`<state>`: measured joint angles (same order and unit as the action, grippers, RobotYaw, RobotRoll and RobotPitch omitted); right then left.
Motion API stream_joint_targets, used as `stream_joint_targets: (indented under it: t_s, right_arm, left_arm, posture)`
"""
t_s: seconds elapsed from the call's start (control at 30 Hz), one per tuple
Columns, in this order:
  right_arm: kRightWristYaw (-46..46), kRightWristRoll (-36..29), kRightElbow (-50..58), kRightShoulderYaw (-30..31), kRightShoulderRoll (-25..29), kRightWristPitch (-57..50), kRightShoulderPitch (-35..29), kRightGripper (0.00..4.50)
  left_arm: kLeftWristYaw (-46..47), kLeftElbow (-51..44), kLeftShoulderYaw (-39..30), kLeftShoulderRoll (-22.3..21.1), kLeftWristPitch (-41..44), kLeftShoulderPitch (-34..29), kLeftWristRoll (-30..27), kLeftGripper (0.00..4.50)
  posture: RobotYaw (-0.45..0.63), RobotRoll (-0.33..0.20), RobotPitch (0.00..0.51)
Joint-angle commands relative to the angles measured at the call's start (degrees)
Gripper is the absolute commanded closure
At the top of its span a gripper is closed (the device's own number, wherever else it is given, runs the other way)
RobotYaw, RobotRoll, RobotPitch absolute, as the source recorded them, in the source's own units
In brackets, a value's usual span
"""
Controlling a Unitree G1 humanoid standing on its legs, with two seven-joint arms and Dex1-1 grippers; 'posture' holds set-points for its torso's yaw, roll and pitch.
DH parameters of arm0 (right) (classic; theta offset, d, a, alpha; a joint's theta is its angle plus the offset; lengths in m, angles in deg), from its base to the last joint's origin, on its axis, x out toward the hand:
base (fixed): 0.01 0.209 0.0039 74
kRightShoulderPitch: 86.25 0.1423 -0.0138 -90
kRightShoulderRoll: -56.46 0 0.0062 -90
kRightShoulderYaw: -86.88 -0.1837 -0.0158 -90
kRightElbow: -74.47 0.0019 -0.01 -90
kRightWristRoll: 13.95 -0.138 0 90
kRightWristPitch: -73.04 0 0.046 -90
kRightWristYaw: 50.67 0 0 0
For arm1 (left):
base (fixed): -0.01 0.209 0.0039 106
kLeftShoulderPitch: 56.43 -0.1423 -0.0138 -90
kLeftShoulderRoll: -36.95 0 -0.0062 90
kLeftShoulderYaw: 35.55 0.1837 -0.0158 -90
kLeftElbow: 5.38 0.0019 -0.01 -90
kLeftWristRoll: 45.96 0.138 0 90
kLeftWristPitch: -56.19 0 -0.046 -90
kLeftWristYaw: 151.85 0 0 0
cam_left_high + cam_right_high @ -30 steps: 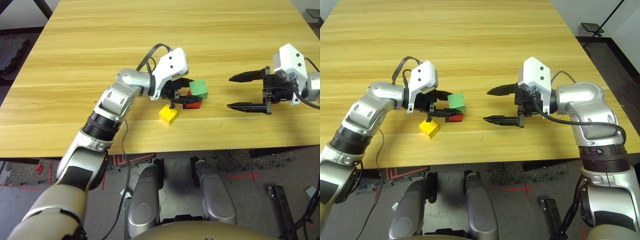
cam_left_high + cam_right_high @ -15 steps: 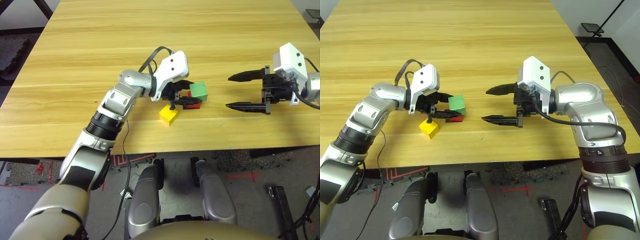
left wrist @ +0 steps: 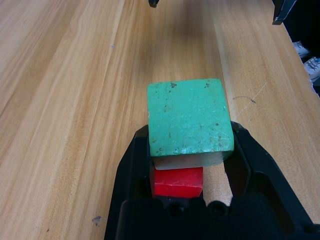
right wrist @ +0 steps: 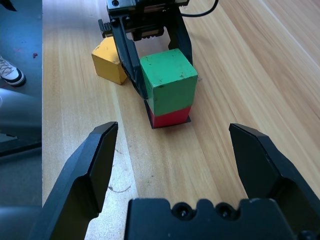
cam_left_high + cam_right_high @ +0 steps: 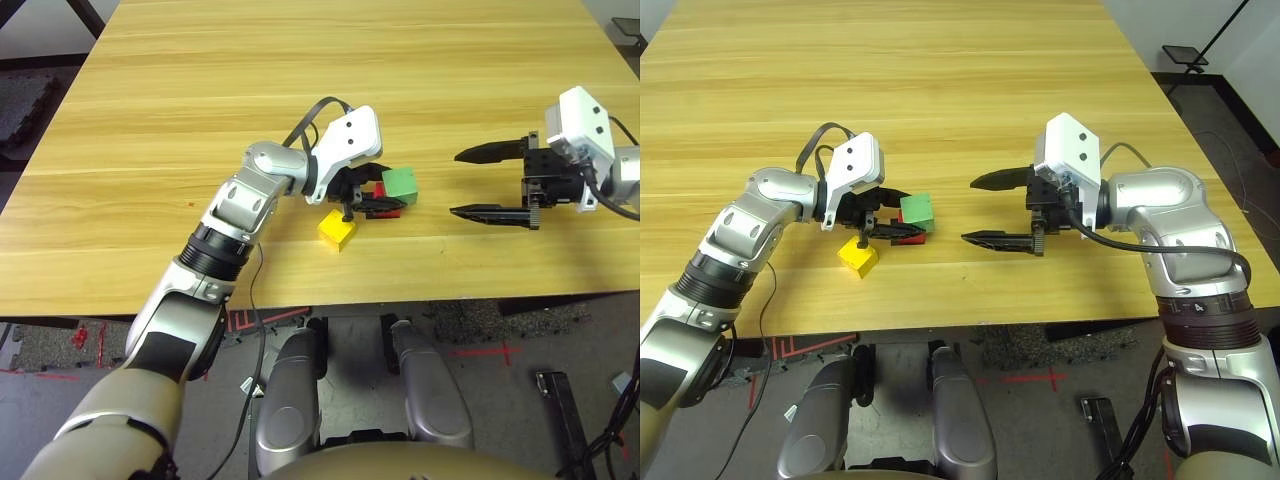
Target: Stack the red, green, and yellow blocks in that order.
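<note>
The green block (image 5: pixel 400 183) sits on the red block (image 4: pixel 170 116), a little offset, near the middle of the wooden table (image 5: pixel 300 80). My left gripper (image 5: pixel 388 206) is shut on the green block (image 3: pixel 190 117), one black finger against each of its sides. Part of the red block (image 3: pixel 177 181) shows beneath it between the fingers. The yellow block (image 5: pixel 337 229) lies alone on the table just left of the stack, toward me, beside the left gripper's fingers. My right gripper (image 5: pixel 456 184) hovers open to the right of the stack, facing it, with nothing between its fingers.
The table's front edge (image 5: pixel 400 298) runs close to the blocks, with the floor below it. A black cable (image 5: pixel 305 108) loops off my left wrist. Bare wood stretches across the far half of the table.
My left gripper and the green block have edged slightly right and down over the red block. The right gripper and the yellow block have stayed put.
</note>
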<state>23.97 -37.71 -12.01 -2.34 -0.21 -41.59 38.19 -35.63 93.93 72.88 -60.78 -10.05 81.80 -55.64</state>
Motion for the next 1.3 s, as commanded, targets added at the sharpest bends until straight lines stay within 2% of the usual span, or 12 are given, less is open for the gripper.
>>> stream_joint_targets:
  t_s: [0.03,0.67,0.9,1.13,1.3]
  right_arm:
    - [0.0,-0.8,1.0,-0.7,0.5,-0.4,-1.0,0.0]
    - [-0.3,-1.0,1.7,-0.3,0.0,-0.9,-1.0,0.0]
    - [-0.3,-1.4,2.5,-0.3,-0.1,-1.5,-1.3,0.0]
    - [-0.1,-1.4,2.3,-0.2,-0.3,-1.6,-1.0,0.0]
    - [0.0,-1.3,1.9,0.0,-0.4,-1.6,-0.7,0.0]
  left_arm:
    - [-0.6,-0.1,0.6,0.2,-0.7,-0.7,0.3,2.43]
    - [-0.5,0.8,0.6,0.5,-1.0,-0.5,0.7,2.43]
    - [0.2,0.9,0.5,1.1,-1.2,-0.2,1.2,0.03]
    - [0.1,1.1,0.4,0.6,-1.0,-0.1,1.7,0.01]
    - [-2.5,-1.6,0.6,-2.7,1.4,-0.6,1.3,0.01]
  posture:
    - [0.17,0.084,0.278]
    - [0.17,0.085,0.283]
    - [0.17,0.085,0.284]
    - [0.18,0.087,0.294]
    - [0.19,0.088,0.296]
